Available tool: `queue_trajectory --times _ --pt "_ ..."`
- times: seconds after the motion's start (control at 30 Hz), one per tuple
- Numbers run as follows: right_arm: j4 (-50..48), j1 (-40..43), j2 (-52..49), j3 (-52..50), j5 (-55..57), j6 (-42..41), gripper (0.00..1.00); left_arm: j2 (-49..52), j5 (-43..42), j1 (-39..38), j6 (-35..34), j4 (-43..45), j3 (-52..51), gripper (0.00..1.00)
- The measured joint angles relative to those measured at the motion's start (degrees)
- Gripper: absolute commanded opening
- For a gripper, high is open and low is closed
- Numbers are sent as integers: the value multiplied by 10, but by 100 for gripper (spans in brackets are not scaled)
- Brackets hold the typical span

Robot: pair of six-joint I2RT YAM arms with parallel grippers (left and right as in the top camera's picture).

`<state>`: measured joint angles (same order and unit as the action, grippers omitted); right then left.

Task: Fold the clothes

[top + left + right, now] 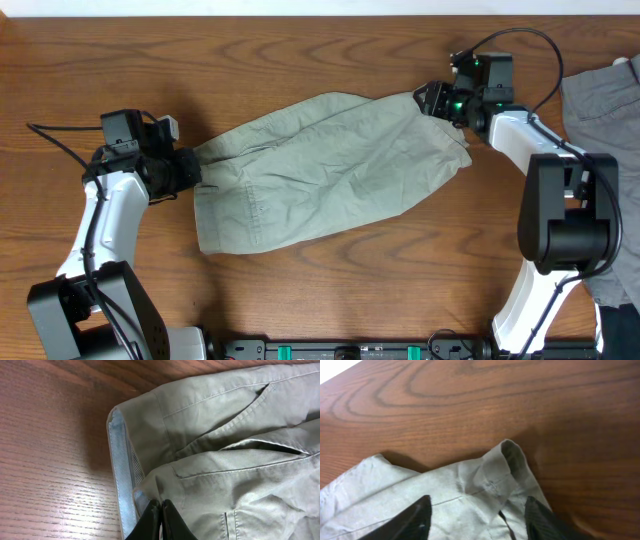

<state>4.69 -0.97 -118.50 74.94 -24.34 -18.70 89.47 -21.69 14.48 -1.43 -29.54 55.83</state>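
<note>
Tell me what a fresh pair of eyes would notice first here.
Pale green shorts lie stretched across the middle of the table, wrinkled. The left gripper has its fingers shut on the waistband end, while the right gripper straddles the opposite corner with fingers open. A grey garment sits at the table's right edge.
</note>
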Motion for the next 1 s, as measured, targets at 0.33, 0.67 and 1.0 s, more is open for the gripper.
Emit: queue_trajectory --times 0.33,0.67,1.0 --pt "-2 -3 -7 0 23 3 35 0 0 0 0 0 0 6" --pt "-11 -16 -17 0 31 1 54 0 0 0 0 1 0 6" --pt "-10 -21 -26 0 45 1 21 0 0 0 0 1 0 6"
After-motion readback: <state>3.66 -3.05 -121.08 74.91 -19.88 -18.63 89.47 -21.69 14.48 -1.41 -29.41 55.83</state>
